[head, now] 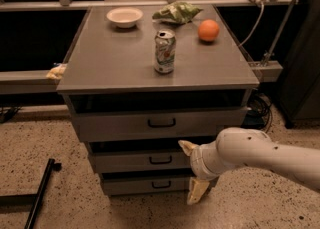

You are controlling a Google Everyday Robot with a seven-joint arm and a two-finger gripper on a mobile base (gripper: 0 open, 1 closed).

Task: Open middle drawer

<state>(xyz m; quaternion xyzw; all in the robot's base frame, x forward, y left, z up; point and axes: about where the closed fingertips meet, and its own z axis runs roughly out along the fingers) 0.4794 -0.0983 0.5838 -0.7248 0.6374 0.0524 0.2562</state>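
Note:
The grey cabinet has three drawers, all closed. The middle drawer (130, 162) has a small black bar handle (160, 160) at its centre. My gripper (192, 170) is in front of the right part of the middle drawer, just right of the handle. It is open, with one tan finger (187, 147) up at the drawer's top edge and the other (196, 192) down over the bottom drawer (135, 186). It holds nothing. My white arm reaches in from the right.
The top drawer (115, 124) sits above. On the cabinet top stand a can (164, 51), a white bowl (124, 17), a green bag (177, 11) and an orange (208, 30). A black bar (39, 192) lies on the floor at left.

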